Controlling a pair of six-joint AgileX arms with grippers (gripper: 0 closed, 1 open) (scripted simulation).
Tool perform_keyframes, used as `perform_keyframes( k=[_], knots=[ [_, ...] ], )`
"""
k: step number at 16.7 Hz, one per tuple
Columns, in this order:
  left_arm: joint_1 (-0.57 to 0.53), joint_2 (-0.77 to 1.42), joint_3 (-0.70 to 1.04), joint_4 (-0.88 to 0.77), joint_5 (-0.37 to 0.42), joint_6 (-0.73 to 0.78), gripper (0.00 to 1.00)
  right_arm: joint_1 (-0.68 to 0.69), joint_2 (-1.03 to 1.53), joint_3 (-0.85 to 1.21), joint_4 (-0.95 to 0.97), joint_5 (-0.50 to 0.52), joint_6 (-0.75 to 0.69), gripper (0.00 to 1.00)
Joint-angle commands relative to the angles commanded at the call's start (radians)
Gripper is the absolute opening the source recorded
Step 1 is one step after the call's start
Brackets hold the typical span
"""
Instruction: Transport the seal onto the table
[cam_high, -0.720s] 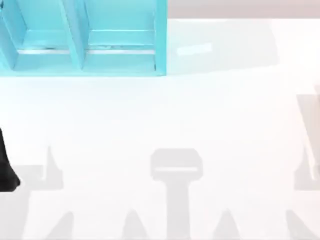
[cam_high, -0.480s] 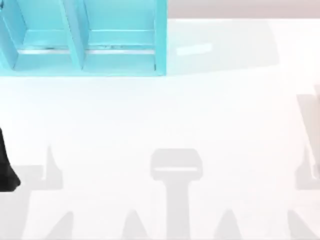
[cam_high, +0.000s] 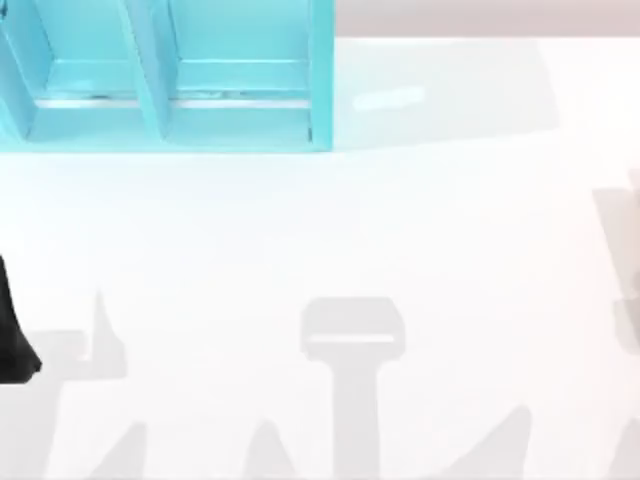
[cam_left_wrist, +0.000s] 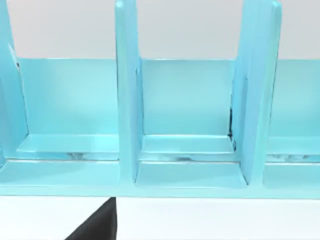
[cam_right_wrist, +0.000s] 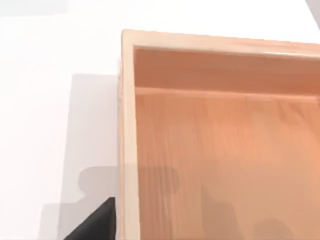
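Shadows at table (cam_high: 300, 230) near right edge shifted; shelf (cam_high: 170, 80) unmoved

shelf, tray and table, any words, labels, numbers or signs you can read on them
None: no readable text in any view.
Light blue shelf: plain painted panels, no label.
Wooden tray: bare wood grain, no mark.
Table: plain white, shadows and nothing written.

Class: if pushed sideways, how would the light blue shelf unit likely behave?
The shelf unit looks rigid, with straight, thick panels, so it probably would not flex. Its long base lies flat on the table, so it would likely slide rather than tip.
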Motion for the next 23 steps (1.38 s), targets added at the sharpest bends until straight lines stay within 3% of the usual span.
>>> perform_keyframes(
  k=[7, 12, 16, 23],
  knots=[
    [0.000, 0.000, 0.000, 0.000, 0.000, 0.000, 1.00, -0.197, 0.681, 0.551, -0.508, 0.000, -0.192, 1.00],
    [0.000, 0.000, 0.000, 0.000, 0.000, 0.000, 1.00, -0.299, 1.017, 0.834, -0.768, 0.000, -0.289, 1.00],
    [0.000, 0.000, 0.000, 0.000, 0.000, 0.000, 1.00, -0.330, 1.108, 0.915, -0.844, 0.001, -0.318, 1.00],
    [0.000, 0.000, 0.000, 0.000, 0.000, 0.000, 1.00, -0.327, 1.113, 0.875, -0.803, 0.001, -0.315, 1.00]
  ],
)
